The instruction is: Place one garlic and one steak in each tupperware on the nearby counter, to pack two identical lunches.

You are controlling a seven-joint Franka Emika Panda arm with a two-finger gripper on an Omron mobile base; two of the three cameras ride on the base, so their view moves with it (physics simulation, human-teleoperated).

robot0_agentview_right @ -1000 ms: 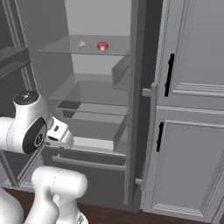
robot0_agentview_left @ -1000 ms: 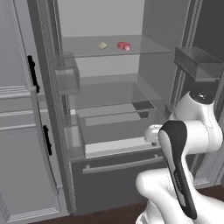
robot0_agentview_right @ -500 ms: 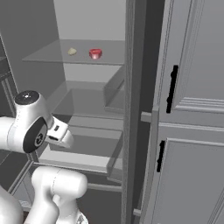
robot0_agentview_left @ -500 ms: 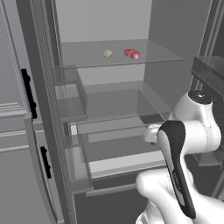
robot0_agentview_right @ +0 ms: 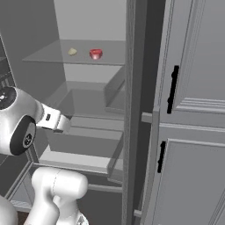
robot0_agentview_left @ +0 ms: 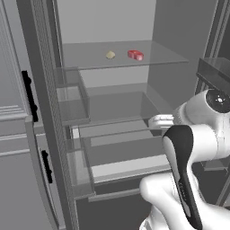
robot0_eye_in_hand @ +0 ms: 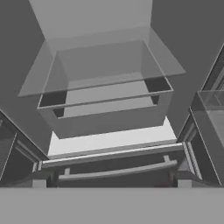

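Garlic [robot0_agentview_left: 110, 55], steak [robot0_agentview_left: 135, 55] on fridge shelf [robot0_agentview_left: 152, 57]

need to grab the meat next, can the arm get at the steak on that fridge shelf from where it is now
Probably yes. The steak lies on the glass shelf beside the garlic, with nothing in front of it. The gripper is lower, at the drawers, so the arm must lift first.

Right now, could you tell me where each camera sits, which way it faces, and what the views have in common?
Left base view: behind the arm's left, facing into the open fridge; garlic and steak on the glass shelf; white arm at lower right.
Right base view: behind the arm's right, same fridge; cabinet doors at right; arm at lower left.
Hand view: on the hand, looking at the clear drawer.
Both base views share garlic, steak and shelf.
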